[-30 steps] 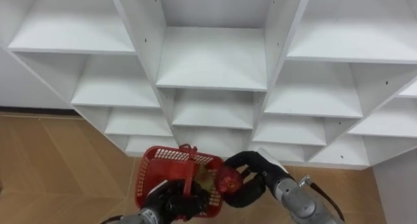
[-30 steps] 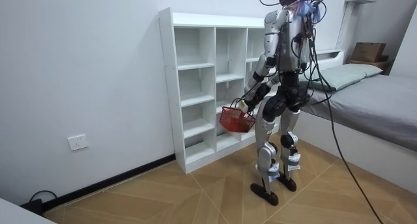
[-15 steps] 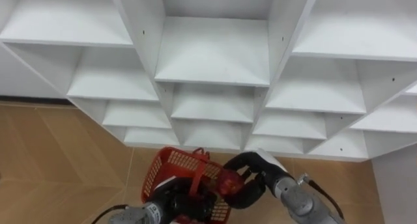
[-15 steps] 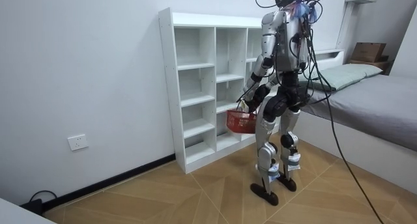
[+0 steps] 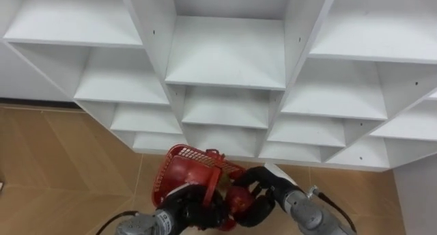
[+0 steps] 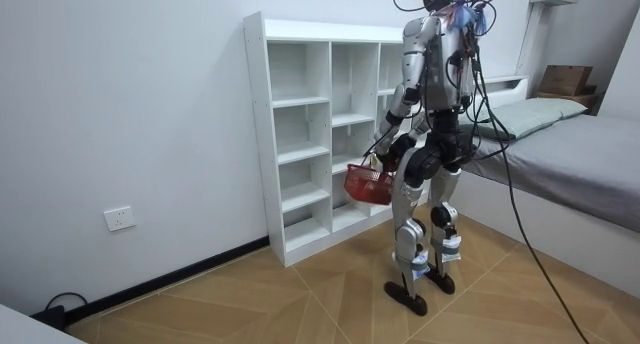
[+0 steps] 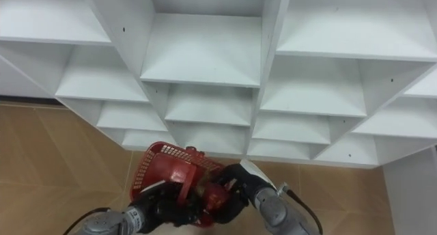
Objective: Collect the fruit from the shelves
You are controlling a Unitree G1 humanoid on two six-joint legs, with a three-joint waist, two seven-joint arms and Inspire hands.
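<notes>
Facing closet (image 5: 225, 57), shelves in view bare. Left hand (image 5: 179, 209) clenched on handle (image 5: 213, 175) of basket (image 5: 176, 172). Right hand (image 5: 265, 195) wrapped round apple (image 5: 238, 199), touching basket's right rim; probably not inside yet, hard to tell. Level the basket, bring apple over the mouth, lower it, then let go. No dropping from height. Versus a second ago: basket turned a little, open inside toward camera; apple carried lower and closer in.
</notes>
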